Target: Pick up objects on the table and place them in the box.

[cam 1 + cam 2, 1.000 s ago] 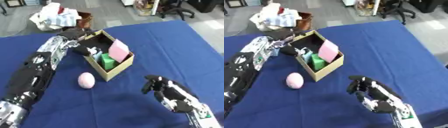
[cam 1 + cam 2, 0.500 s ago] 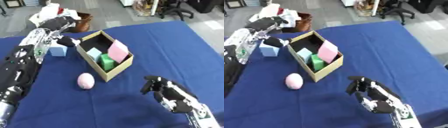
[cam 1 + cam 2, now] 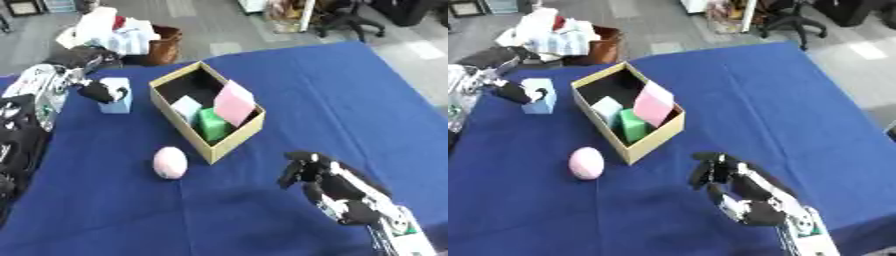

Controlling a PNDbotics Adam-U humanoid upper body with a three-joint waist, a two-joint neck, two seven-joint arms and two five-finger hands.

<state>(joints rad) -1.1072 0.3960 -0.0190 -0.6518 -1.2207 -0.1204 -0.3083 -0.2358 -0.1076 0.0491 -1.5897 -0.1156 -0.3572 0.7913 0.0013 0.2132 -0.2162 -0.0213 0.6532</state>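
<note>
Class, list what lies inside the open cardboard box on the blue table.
Inside the open cardboard box: a pink block, a green block, a pale blue block. Anything beneath them is hidden.

Bench (image 3: 350, 90) covered in matt blue cloth, smooth, with faint creases. Box (image 3: 229, 145) of plain tan cardboard, matt; the pink ball (image 3: 170, 162) beside it is smooth with a dull sheen, and the pale blue block (image 3: 116, 102) near the bench's far left edge looks matt. Right hand (image 3: 308, 172) and left hand (image 3: 98, 92) are black, hard and slightly glossy, with silver metal parts at the right wrist.
</note>
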